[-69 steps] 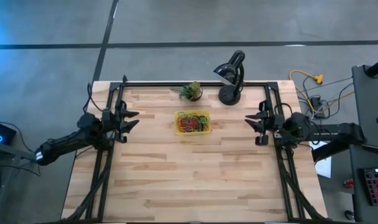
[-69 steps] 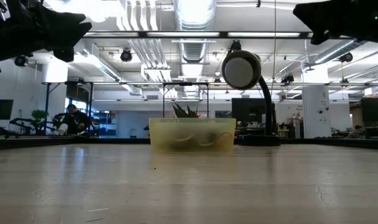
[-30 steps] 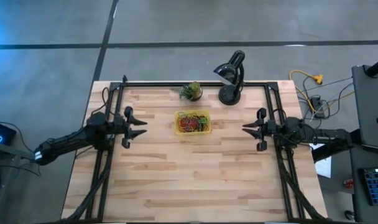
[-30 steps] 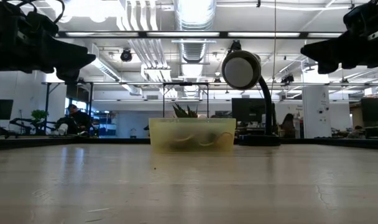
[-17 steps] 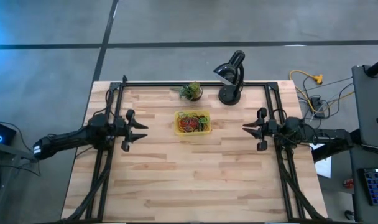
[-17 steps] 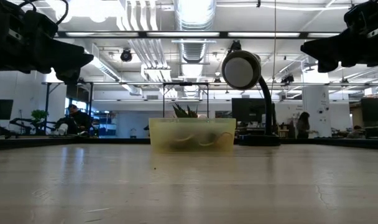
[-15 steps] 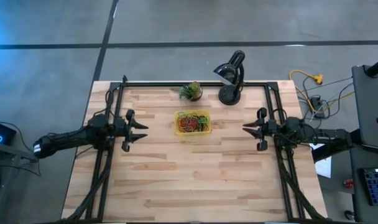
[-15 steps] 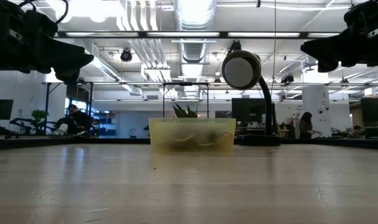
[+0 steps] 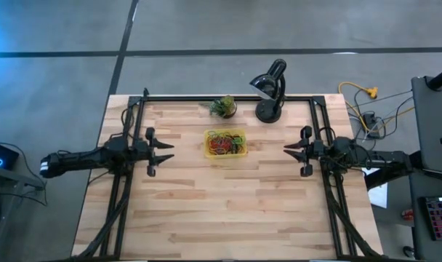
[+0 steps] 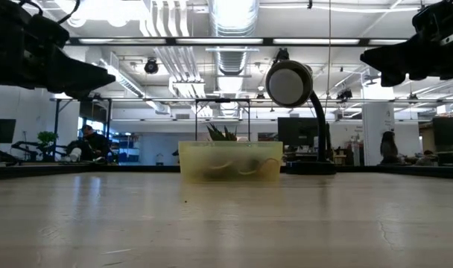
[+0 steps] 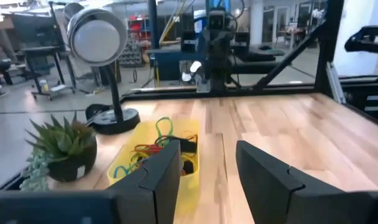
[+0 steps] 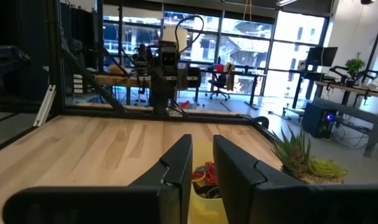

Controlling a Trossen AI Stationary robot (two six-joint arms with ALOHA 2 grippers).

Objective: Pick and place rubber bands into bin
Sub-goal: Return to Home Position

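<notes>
The bin [image 9: 225, 143] is a small translucent-yellow tray resting flat on the wooden table, toward its far middle. A tangle of red, green, yellow and dark rubber bands [image 9: 222, 143] lies inside it. It also shows in the low view as the bin [image 10: 230, 161] and in the left wrist view as the bin [image 11: 124, 165], with bands [image 11: 161, 140] inside. My left gripper [image 9: 164, 151] hovers left of the bin, open and empty. My right gripper [image 9: 286, 148] hovers right of it with a narrow gap between its fingers, also empty. Both point at the bin.
A small potted green plant [image 9: 223, 107] and a black desk lamp [image 9: 270, 91] stand behind the bin at the far edge. Black frame rails [image 9: 137, 120] run along the table's left and right sides. Bare wood [image 9: 228, 211] fills the near half.
My left arm has swung so that its gripper sits a little nearer the table's near edge and points more squarely at the bin. The right arm has come down; the bin and the bands have stayed put.
</notes>
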